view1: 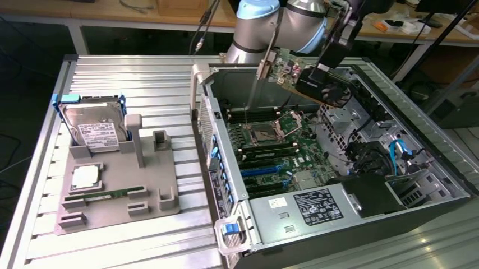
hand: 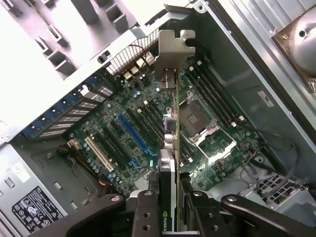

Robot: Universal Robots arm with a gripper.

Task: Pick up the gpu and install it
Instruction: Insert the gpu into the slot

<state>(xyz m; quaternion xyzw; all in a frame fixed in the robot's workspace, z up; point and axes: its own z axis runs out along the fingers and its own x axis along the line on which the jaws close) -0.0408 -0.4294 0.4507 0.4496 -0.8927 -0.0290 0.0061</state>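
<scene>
Over the motherboard [hand: 133, 128] of the open computer case [view1: 224, 143], the hand [hand: 172, 196] grips the NVIDIA-labelled gpu [hand: 167, 170].

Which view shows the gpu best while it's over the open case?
The exterior view: the gpu hangs tilted above the open computer case, its broad dark face in plain sight. The wrist view shows it edge-on, a thin strip clamped in the pincer, above the motherboard.

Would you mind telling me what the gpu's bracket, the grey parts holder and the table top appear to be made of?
The gpu's bracket: likely bare sheet metal, pale silvery, thin, bent at its tip. The grey parts holder: probably matte plastic, uniform dull grey with moulded-looking slots. The table top: seemingly brushed aluminium, ribbed and softly reflective.
</scene>
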